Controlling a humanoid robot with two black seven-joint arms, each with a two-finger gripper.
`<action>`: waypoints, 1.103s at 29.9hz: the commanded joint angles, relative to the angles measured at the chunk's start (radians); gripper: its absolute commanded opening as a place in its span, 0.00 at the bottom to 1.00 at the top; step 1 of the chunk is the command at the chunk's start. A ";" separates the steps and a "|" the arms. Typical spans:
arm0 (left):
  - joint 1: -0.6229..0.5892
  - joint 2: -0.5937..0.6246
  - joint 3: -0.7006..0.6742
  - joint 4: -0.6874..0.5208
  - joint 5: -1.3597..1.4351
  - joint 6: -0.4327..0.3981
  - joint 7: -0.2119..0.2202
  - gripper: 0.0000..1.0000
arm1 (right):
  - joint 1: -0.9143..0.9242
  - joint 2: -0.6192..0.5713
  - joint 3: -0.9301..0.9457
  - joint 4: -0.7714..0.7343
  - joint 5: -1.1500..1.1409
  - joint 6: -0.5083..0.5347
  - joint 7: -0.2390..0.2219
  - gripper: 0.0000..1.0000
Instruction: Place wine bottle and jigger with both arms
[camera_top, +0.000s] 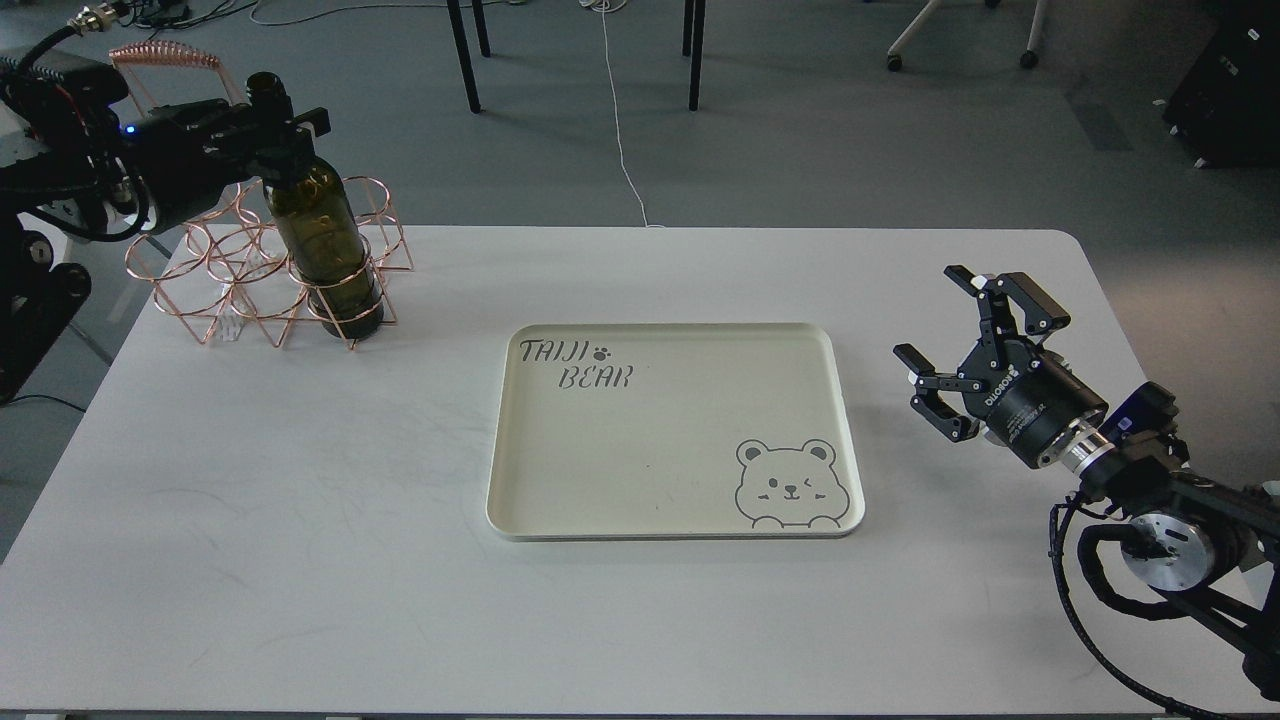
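Observation:
The dark olive-green wine bottle (322, 245) stands upright in the front right ring of a copper wire rack (225, 270) at the table's back left. My left gripper (282, 128) is opening around the bottle's neck, just below the mouth. My right gripper (945, 345) is open and empty, hovering over the table's right side, to the right of the tray. The jigger is out of view.
A cream tray (845, 440) with a bear drawing and "TAIJI BEAR" lettering lies at the table's middle. Table legs, a white cable and chair wheels stand on the floor beyond the table's far edge.

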 joint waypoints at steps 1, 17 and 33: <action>0.000 0.001 0.000 0.000 -0.001 0.000 0.001 0.79 | 0.000 0.000 0.000 0.000 0.000 -0.002 0.000 0.97; 0.103 0.109 -0.014 -0.125 -0.176 -0.017 0.001 0.97 | 0.000 0.000 0.010 0.003 0.001 -0.002 0.000 0.97; 0.617 0.076 -0.361 -0.538 -1.004 -0.152 0.001 0.98 | -0.004 0.058 0.087 -0.038 0.003 -0.025 0.000 0.97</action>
